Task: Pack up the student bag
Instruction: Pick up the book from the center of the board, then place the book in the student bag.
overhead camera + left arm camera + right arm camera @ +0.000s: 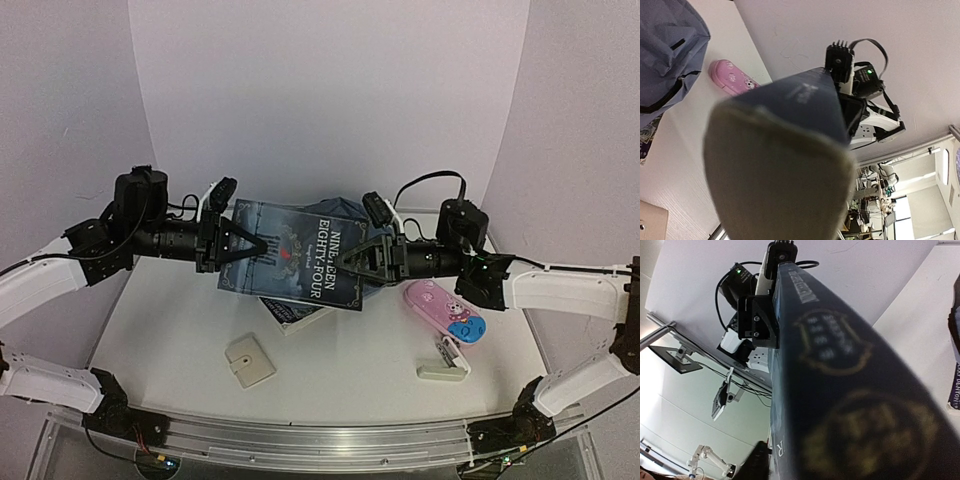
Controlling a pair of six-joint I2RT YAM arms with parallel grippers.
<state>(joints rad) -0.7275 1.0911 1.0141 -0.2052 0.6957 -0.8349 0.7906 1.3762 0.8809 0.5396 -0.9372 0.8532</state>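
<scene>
A dark-blue book, "Nineteen Eighty-Four" [300, 250], hangs in the air above the table between both arms. My left gripper [255, 245] is shut on its left edge; in the left wrist view the book's page edge [780, 165] fills the frame and hides the fingers. My right gripper [345, 262] stands open around the right edge, and one dark finger [754, 465] sits just off the cover [850, 405]. The slate-blue student bag [345, 207] lies behind the book, mostly hidden; a corner of the bag [665, 50] shows with its black zip.
A second book [295, 314] lies flat under the held one. A pink case [445, 310] with a blue patch rests to the right, a white object [442, 362] in front of it, and a beige square pad [249, 360] near the front left.
</scene>
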